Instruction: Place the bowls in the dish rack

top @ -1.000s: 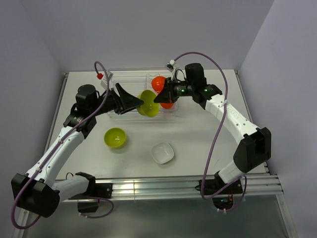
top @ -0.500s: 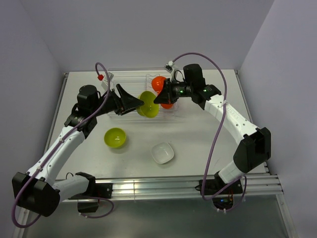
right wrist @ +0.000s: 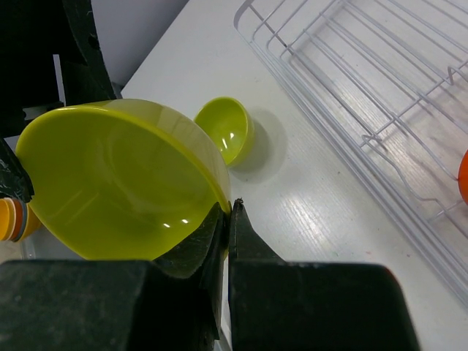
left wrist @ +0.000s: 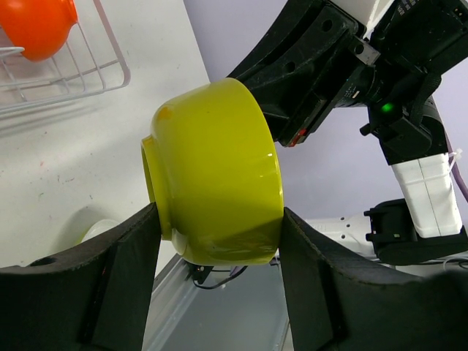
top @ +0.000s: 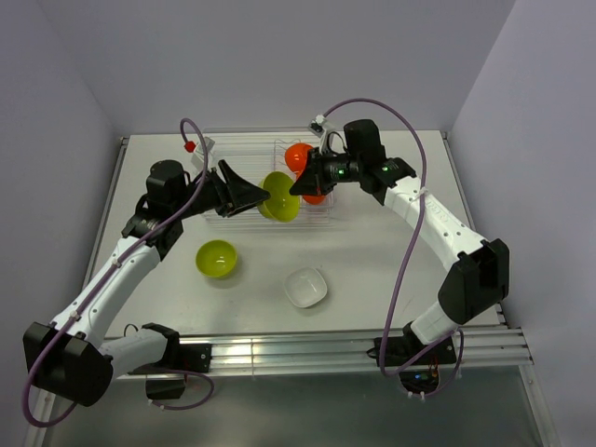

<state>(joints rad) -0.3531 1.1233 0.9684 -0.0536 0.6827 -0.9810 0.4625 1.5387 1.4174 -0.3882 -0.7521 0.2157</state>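
A lime-green bowl [top: 279, 196] hangs on its side in the air over the front of the wire dish rack [top: 242, 132]. My right gripper [top: 296, 184] is shut on its rim, and the pinch shows in the right wrist view [right wrist: 230, 208] on the bowl [right wrist: 110, 183]. My left gripper [top: 264, 193] spans the same bowl [left wrist: 216, 168] from rim to base, with both fingers touching it [left wrist: 218, 212]. Two orange bowls [top: 299, 155] [top: 315, 196] sit in the rack's right part. A second lime-green bowl [top: 216, 258] sits upright on the table in front of the rack.
A white squarish dish [top: 305, 287] lies on the table near the front middle. The rack [right wrist: 380, 95] stands against the back wall, its left part holding nothing visible. Both arms reach inward and meet over the rack's front edge. A metal rail runs along the table's near edge.
The right arm has shifted very slightly down. The lime-green bowl stays held between both grippers in nearly the same place.
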